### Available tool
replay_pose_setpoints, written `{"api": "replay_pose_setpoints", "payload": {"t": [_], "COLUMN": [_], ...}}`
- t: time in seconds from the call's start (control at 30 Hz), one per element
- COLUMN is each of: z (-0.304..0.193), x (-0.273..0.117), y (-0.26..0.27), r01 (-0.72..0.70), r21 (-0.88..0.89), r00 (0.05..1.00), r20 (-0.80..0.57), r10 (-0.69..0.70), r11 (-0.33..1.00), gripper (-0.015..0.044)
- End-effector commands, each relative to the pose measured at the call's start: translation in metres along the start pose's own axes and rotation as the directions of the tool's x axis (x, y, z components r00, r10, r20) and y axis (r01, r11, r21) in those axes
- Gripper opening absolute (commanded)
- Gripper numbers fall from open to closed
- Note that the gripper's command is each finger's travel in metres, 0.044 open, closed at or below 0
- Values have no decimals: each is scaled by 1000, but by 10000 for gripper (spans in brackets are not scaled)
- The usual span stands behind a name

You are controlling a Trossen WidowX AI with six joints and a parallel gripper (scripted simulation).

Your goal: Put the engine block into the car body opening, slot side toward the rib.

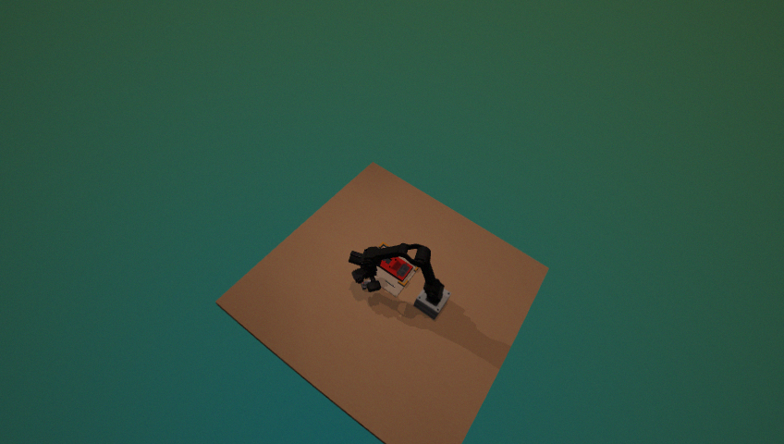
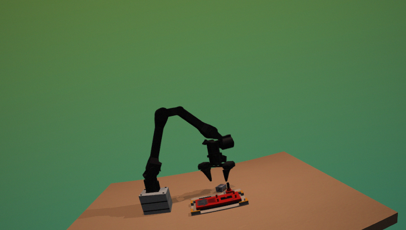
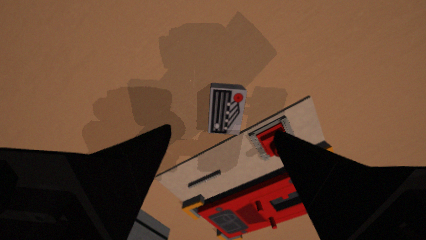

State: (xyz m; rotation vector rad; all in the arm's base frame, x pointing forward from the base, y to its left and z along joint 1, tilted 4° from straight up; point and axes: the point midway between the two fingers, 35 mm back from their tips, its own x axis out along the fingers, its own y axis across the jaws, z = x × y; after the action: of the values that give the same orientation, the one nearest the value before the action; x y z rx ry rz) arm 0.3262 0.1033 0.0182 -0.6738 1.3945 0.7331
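Note:
The engine block (image 2: 220, 188) (image 3: 227, 111), a small grey box with dark slots and a red disc on top, lies on the table beside the pale plate. The red car body (image 1: 397, 268) (image 2: 209, 201) (image 3: 245, 215) lies flat between orange-and-grey corner pieces. Its dark opening (image 2: 227, 197) (image 3: 287, 202) is partly covered by a finger in the wrist view; I cannot make out the rib. My gripper (image 2: 219, 181) (image 3: 223, 132) is open and empty, pointing down above the engine block and the plate. In the top view the hand mostly hides the block.
The pale plate (image 1: 389, 282) (image 3: 227, 170) lies beside the car body and has a narrow slot. On it stands a red piece with an upright black post (image 2: 228, 185), which the right fingertip overlaps in the wrist view. The grey arm base (image 1: 433, 303) (image 2: 155, 201) stands on the table.

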Motion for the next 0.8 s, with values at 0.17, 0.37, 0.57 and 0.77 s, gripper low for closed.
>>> {"api": "replay_pose_setpoints", "payload": {"t": [0.17,0.37,0.57,0.77], "z": [5,6,6,6], "x": [11,20,30,38], "y": [-3,-3,-3,-3], "r01": [14,14,13,13], "r21": [3,3,3,3], "r00": [1000,1000,1000,1000], "r20": [16,16,16,16], "r10": [-14,-14,-13,-13], "r11": [1000,1000,1000,1000], "gripper": [440,440,440,440]}}
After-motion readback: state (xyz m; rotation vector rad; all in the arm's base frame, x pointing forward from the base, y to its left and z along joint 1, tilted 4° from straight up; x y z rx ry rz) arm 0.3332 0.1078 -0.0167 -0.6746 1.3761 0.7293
